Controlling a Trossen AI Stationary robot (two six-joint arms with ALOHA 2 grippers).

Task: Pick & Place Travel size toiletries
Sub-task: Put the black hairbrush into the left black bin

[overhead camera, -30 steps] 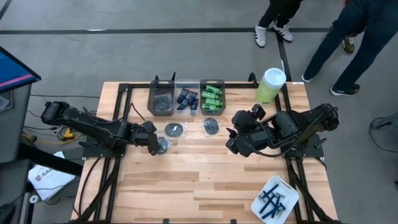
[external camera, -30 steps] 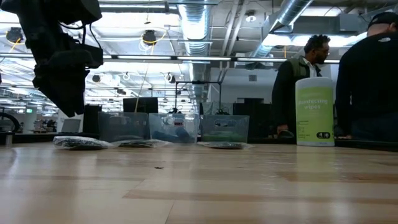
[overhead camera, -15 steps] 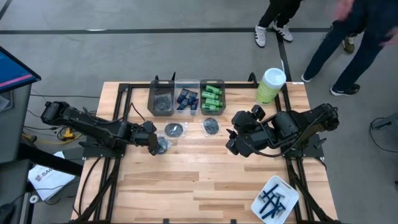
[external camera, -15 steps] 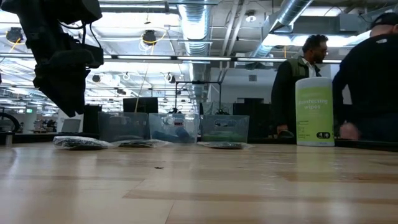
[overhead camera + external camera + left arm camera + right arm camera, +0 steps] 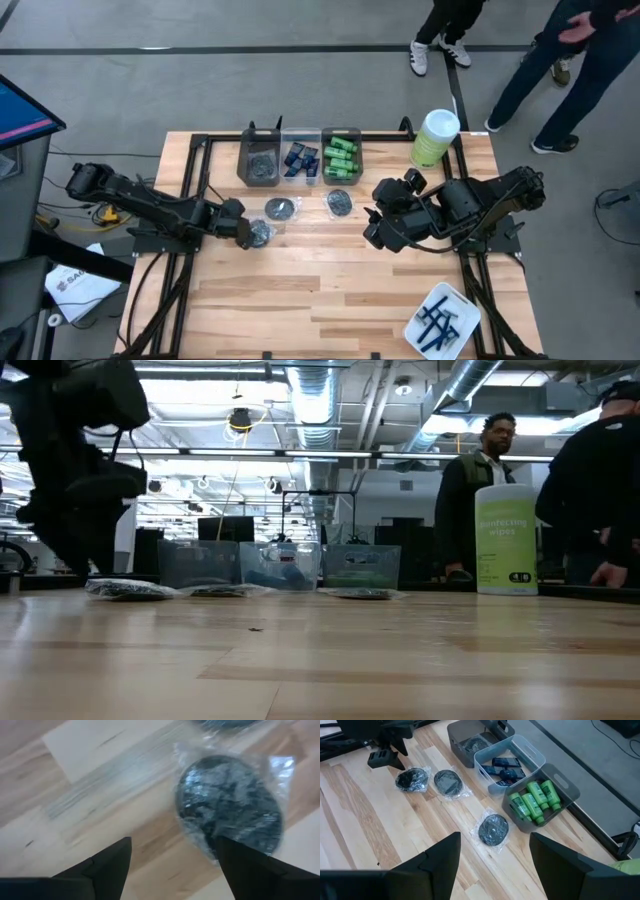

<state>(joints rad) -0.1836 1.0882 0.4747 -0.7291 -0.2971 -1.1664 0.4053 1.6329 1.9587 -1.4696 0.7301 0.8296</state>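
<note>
The left claw (image 5: pixel 243 226) has been drawn back slightly leftward and lowered since a second ago, its fingers spread wide with the left packet (image 5: pixel 229 810) lying just beyond them, ungripped, on the table (image 5: pixel 300 290); a pick of that packet is judged imminent. The other two packets (image 5: pixel 448 782) lie near the three far bins (image 5: pixel 517 757), which hold packets, navy tubes and green bottles. The right claw (image 5: pixel 492 855) is held open, idle mid-table; on the canister (image 5: pixel 508 540) "wipes" is legible, the rest unclear.
</note>
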